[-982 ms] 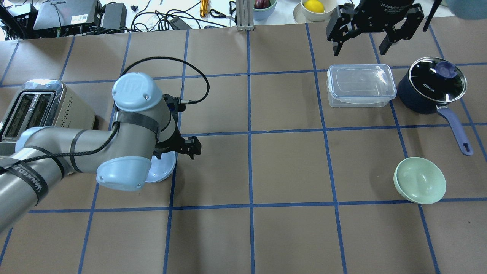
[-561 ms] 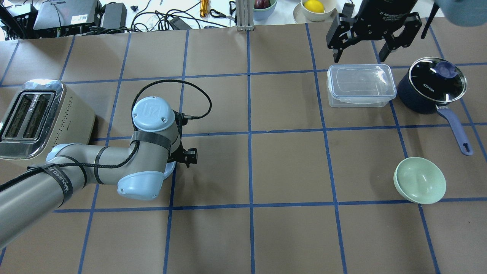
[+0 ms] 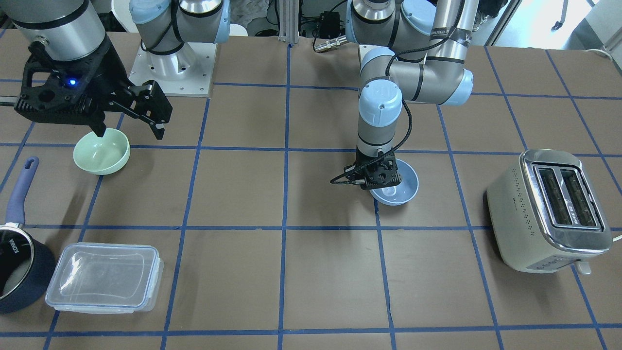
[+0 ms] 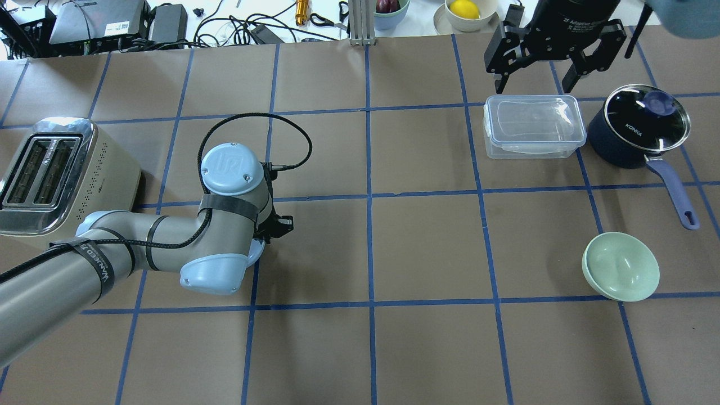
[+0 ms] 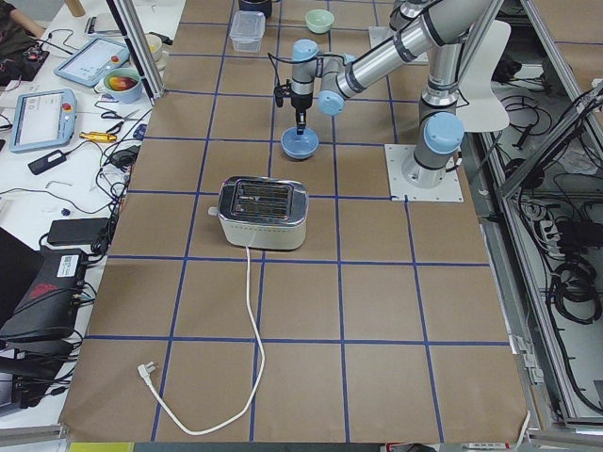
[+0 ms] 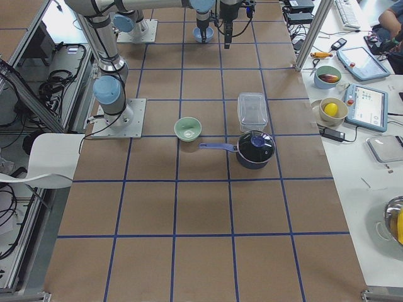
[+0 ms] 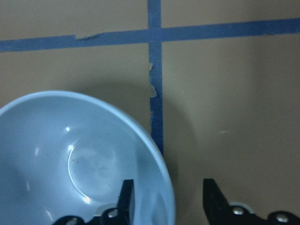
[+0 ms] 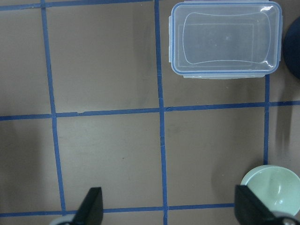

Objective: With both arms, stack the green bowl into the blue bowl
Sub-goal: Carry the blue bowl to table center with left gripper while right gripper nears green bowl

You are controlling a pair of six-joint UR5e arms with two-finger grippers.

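Observation:
The blue bowl [image 3: 401, 187] sits upright on the table left of centre; in the overhead view only a sliver [image 4: 257, 251] shows under the left arm. My left gripper [image 7: 168, 201] is closing and low over it, one finger inside the bowl [image 7: 84, 159] and the other outside, the rim between them. It also shows in the front view [image 3: 376, 177]. The green bowl [image 4: 620, 266] sits upright at the right. My right gripper [image 4: 533, 85] is open and empty, high above the table. In its wrist view the green bowl [image 8: 272, 192] lies by one finger [image 8: 248, 206].
A cream toaster [image 4: 50, 174] stands left of the blue bowl. A clear lidded plastic container [image 4: 533, 125] and a dark navy saucepan [image 4: 638, 126] with a glass lid stand beyond the green bowl, the pan's handle pointing toward it.
My left arm has swung in and dropped over the blue bowl, covering most of it. My right gripper has shifted only slightly. Neither bowl has moved.

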